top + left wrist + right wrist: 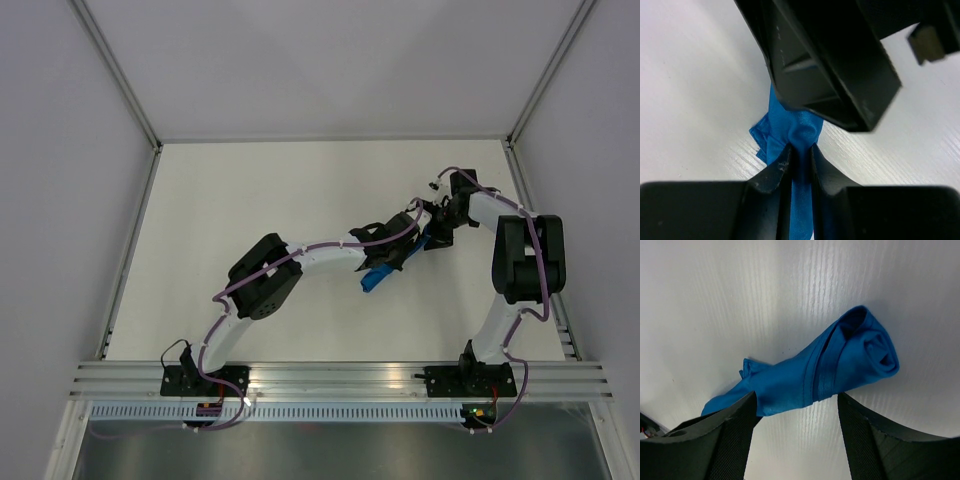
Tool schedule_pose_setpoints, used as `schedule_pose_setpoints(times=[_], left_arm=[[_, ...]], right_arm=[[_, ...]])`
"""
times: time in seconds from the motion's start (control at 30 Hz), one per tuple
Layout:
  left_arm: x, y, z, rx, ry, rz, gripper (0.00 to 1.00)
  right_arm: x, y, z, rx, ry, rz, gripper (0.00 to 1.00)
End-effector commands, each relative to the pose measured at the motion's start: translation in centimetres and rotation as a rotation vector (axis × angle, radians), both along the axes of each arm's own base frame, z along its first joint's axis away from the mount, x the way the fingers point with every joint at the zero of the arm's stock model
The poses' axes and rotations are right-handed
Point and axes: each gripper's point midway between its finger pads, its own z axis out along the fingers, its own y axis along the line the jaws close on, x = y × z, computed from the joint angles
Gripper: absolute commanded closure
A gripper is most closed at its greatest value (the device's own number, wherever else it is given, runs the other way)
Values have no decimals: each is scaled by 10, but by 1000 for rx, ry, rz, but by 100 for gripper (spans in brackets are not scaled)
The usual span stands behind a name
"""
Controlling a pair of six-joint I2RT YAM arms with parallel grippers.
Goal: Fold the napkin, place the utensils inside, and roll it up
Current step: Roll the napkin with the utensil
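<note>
The blue napkin (376, 278) lies rolled into a loose tube on the white table right of centre. It shows in the right wrist view (830, 372) with its rolled end at the right, and in the left wrist view (799, 135). My left gripper (800, 150) is shut on the roll, cloth pinched between its fingers. My right gripper (797, 405) is open just beside the roll, its left finger touching the cloth's tail. In the top view the left gripper (392, 256) and right gripper (432, 236) sit close together over the roll. The knife is hidden.
The right arm's gripper body (830, 60) hangs close above the left fingers. Grey walls (60, 200) enclose the table on three sides. A metal rail (340, 375) runs along the near edge.
</note>
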Motion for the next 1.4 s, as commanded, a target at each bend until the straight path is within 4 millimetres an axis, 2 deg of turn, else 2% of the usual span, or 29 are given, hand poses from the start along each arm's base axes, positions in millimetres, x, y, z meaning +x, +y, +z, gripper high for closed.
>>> schedule_pose_setpoints(times=[0.0,0.07,0.2,0.37,0.63,0.8,0.87,0.9,0.97,1.07,1.27,1.3,1.37], left_arm=[[-35,22,-56,133,159,13,84],[-34,21,-55,126,158,14,82],[-35,17,-47,108,159,8,77],[-35,14,-36,90,150,-10,66],[-28,6,2,17,105,-22,55],[-19,4,40,-54,63,-7,54],[-18,5,48,-74,56,-3,54],[-17,6,61,-99,46,3,54],[-15,10,70,-122,37,12,54],[-12,20,98,-183,26,36,53],[-12,48,114,-215,28,75,53],[-14,54,109,-206,36,81,53],[-14,60,120,-230,25,93,53]], right_arm=[[21,-5,1,-40,-6,-90,30],[24,-2,0,-64,-12,-79,33],[31,8,-1,-107,-31,-46,48],[48,8,3,-176,-85,-37,58],[75,2,3,-282,-130,-11,61],[94,-5,4,-366,-173,7,62],[101,-6,2,-398,-182,19,62],[104,-8,1,-429,-192,29,62],[111,-7,0,-455,-203,49,62],[123,-9,-1,-547,-231,73,62],[140,-5,-10,-604,-235,119,62],[142,-6,-10,-615,-236,121,62],[149,-6,-11,-642,-246,125,62]])
